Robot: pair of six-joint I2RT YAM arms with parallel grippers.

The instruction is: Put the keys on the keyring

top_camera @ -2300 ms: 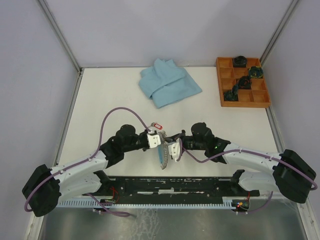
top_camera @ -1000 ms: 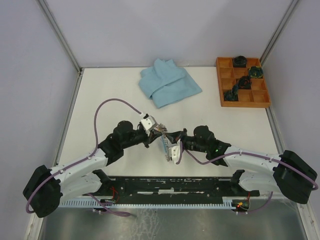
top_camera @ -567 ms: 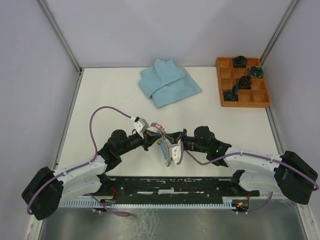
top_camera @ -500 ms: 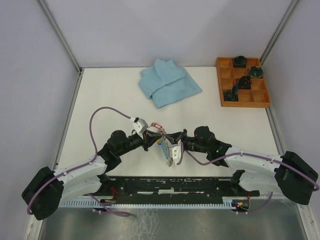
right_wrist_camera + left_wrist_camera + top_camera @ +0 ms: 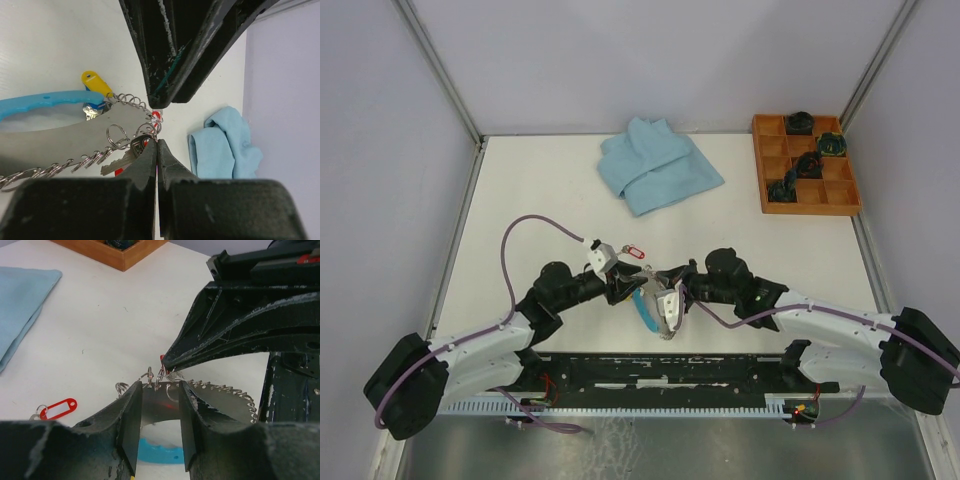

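The keyring is a grey coil-edged band with a light-blue segment, held off the table between the two arms. My right gripper is shut on its coiled edge. A silver key with a dark head hangs on a small ring beside those tips, and a yellow tag hangs near the blue segment. My left gripper is open, its fingers on either side of the grey band. A key with a red tag lies loose on the table.
A folded light-blue cloth lies at the back centre. An orange wooden compartment tray with dark-green items sits at the back right. Grey walls close in the white table.
My left gripper has opened and stayed at the keyring. The right gripper stayed shut on the keyring, which has tilted a little lower.
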